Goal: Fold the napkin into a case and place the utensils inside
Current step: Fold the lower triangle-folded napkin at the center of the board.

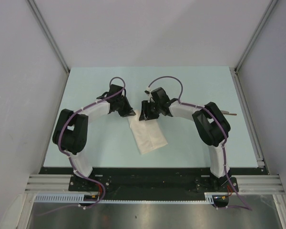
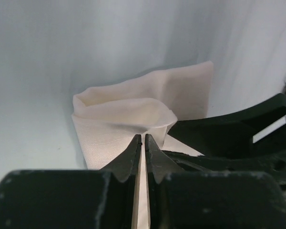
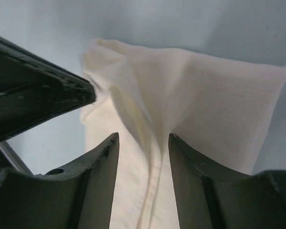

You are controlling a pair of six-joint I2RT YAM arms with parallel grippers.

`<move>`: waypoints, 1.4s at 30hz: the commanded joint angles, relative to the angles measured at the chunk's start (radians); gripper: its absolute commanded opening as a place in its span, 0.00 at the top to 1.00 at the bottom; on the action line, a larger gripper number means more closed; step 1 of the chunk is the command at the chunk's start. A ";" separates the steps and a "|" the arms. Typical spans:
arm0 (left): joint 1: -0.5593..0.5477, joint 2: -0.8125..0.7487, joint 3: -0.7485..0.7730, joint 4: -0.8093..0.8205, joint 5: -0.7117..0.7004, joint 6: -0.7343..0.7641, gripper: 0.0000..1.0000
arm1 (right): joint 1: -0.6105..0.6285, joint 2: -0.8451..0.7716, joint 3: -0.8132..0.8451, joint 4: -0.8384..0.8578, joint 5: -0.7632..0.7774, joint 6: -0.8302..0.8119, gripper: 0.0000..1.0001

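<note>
The napkin (image 1: pixel 148 136) lies folded into a cream strip at the middle of the table, its far end lifted and puckered. My left gripper (image 1: pixel 132 113) is shut on a thin layer of the napkin (image 2: pixel 148 102), the cloth running between its closed jaws (image 2: pixel 143 138). My right gripper (image 1: pixel 145 114) faces it at the same end. It is open (image 3: pixel 143 138), with a raised ridge of napkin (image 3: pixel 205 105) standing loose between its fingers. A thin utensil (image 1: pixel 231 114) pokes out from behind the right arm's elbow at the table's right side.
Grey walls enclose the pale table (image 1: pixel 95 86) on the left, back and right. A metal rail (image 1: pixel 248 114) runs along its right edge. Both arm bases sit on the black strip (image 1: pixel 148 174) at the near edge. The two grippers are nearly touching.
</note>
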 commanded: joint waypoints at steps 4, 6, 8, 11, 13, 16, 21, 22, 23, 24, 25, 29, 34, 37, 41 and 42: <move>0.014 -0.005 0.035 -0.004 -0.007 0.024 0.90 | 0.001 0.065 0.088 -0.017 0.013 -0.037 0.50; 0.014 -0.006 0.035 -0.005 -0.007 0.025 0.90 | 0.001 0.083 0.104 -0.012 -0.010 -0.027 0.53; 0.014 -0.006 0.035 -0.007 -0.010 0.027 0.90 | 0.001 0.091 0.111 0.001 -0.021 -0.018 0.56; 0.016 -0.006 0.033 -0.011 -0.015 0.028 0.90 | 0.001 0.108 0.124 0.017 -0.042 0.007 0.63; 0.017 -0.008 0.033 -0.016 -0.015 0.028 0.90 | 0.000 0.122 0.134 0.020 -0.063 0.027 0.70; 0.020 -0.014 0.032 -0.024 -0.027 0.033 0.90 | 0.001 0.125 0.120 0.066 -0.109 0.058 0.78; 0.032 -0.042 0.003 -0.022 -0.038 0.034 0.90 | 0.004 0.128 0.108 0.156 -0.197 0.142 0.84; 0.036 -0.046 0.001 -0.021 -0.039 0.036 0.91 | 0.007 0.128 0.106 0.165 -0.206 0.153 0.86; 0.037 -0.051 -0.002 -0.021 -0.039 0.037 0.90 | 0.006 0.130 0.101 0.184 -0.215 0.177 0.89; 0.040 -0.052 -0.006 -0.024 -0.039 0.039 0.90 | 0.006 0.130 0.100 0.195 -0.235 0.191 0.90; 0.042 -0.052 -0.006 -0.027 -0.042 0.040 0.90 | 0.007 0.131 0.098 0.202 -0.241 0.200 0.92; 0.052 -0.049 -0.008 -0.025 -0.042 0.039 0.90 | 0.004 0.146 0.094 0.231 -0.280 0.249 0.98; 0.060 -0.054 -0.008 -0.021 -0.036 0.037 0.90 | 0.004 0.177 0.088 0.233 -0.286 0.280 0.98; 0.060 -0.057 -0.005 -0.015 -0.028 0.034 0.90 | -0.002 0.179 0.080 0.241 -0.274 0.262 0.92; 0.059 -0.045 0.007 -0.010 -0.016 0.028 0.90 | -0.012 0.163 0.082 0.169 -0.237 0.203 0.80; 0.059 -0.040 0.010 -0.005 -0.009 0.027 0.90 | -0.017 0.159 0.077 0.163 -0.235 0.197 0.78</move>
